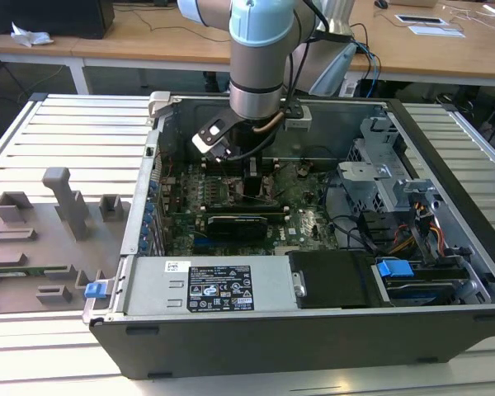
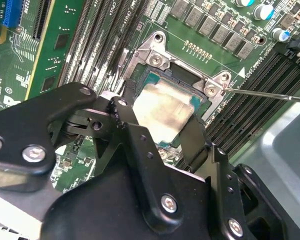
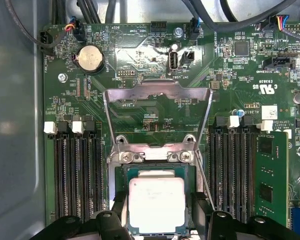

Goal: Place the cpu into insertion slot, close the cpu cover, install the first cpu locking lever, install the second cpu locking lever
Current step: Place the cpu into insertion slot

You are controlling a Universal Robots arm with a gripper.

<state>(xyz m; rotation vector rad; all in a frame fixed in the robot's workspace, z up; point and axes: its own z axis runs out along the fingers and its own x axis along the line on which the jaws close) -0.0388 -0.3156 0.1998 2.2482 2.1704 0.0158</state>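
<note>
A grey slatted worktop (image 1: 66, 124) holds an open computer case (image 1: 313, 330), and my arm reaches down into it. On the green motherboard (image 3: 140, 65), the cpu (image 3: 156, 205) lies flat in the insertion slot (image 3: 155, 166), between two rows of long memory slots (image 3: 75, 175). My fingers (image 3: 202, 210) look to pinch the cpu by two opposite edges. The cpu cover (image 3: 157, 92) stands tipped back, open, at the slot's far edge. The memory slots sit near both fingers, so side room is tight. Above is free.
</note>
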